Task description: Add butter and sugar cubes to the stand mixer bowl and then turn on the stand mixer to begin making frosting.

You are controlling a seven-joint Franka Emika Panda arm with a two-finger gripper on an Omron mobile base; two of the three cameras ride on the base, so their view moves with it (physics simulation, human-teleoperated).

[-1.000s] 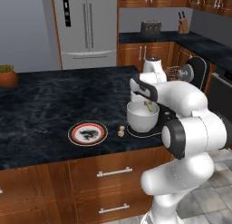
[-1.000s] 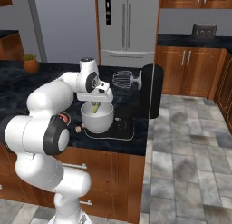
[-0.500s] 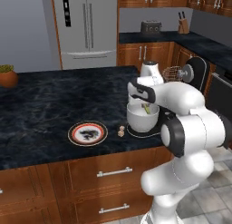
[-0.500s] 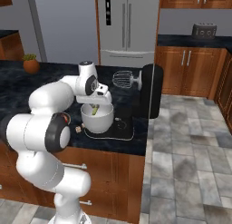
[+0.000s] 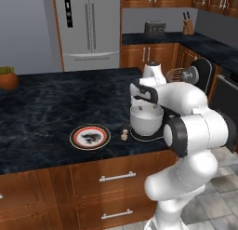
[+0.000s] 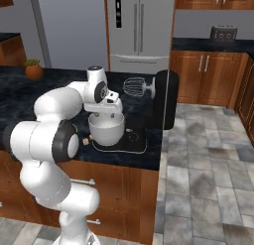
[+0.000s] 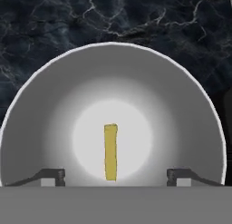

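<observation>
Butter step looks done: the butter (image 7: 110, 151) lies in the middle of the stand mixer bowl (image 7: 54, 123), free of the gripper (image 7: 116, 175), whose fingers stand spread wide on either side, holding nothing. Your hand hangs right over the bowl (which sits on the stand mixer (image 6: 161, 100) base). Next up, I'd say: lift clear, go for the sugar cubes (image 5: 124, 134) on the counter between plate (image 5: 90, 137) and bowl. They're tiny, so line up carefully. No readable labels or writing anywhere
</observation>
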